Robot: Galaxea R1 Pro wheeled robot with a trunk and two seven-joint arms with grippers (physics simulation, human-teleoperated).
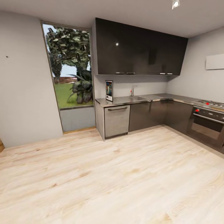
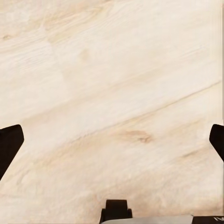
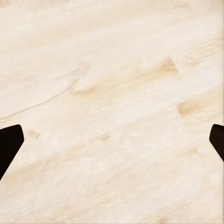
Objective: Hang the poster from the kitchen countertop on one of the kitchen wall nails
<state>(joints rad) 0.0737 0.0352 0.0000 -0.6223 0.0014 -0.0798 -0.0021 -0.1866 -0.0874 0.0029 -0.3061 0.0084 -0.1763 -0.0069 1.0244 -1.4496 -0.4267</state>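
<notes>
Both claws spread apart over wood floor (image 2: 112,93): left claw (image 2: 112,140), right claw (image 3: 112,140). Poster (image 1: 109,90) upright at tabletop (image 1: 124,100) left end; nail (image 1: 7,57) on left wall.

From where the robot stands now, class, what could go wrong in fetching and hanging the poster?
1. The poster stands upright at the countertop's left end, near the edge; a clumsy grasp could tip it off.
2. The wall nail is a tiny dot, so it is easily missed.
</notes>
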